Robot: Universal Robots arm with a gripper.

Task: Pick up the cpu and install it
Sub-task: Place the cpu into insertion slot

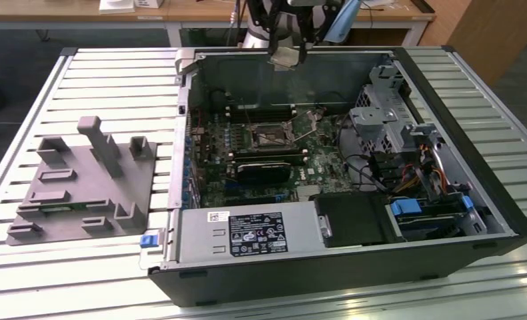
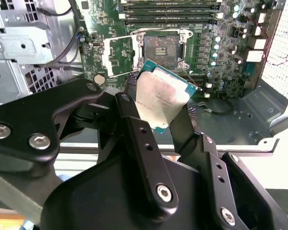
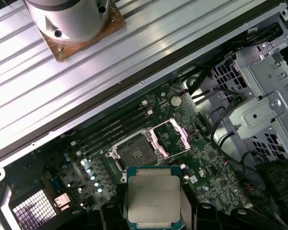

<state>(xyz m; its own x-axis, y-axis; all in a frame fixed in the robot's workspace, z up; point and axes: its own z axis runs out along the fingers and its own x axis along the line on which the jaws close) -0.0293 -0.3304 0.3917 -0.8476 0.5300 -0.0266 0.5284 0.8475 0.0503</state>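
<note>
pincer [image 2: 158, 109]: clamped on the cpu [image 2: 161, 96] by two opposite edges. cpu: in the air over the far side of the open computer case [image 1: 334, 270], clear of the board (slightly tilted). socket [image 3: 134, 153]: below it, frame swung open. grey tray [image 1: 76, 190]: on the slatted surface [image 1: 94, 73], at the exterior view's left.
</note>
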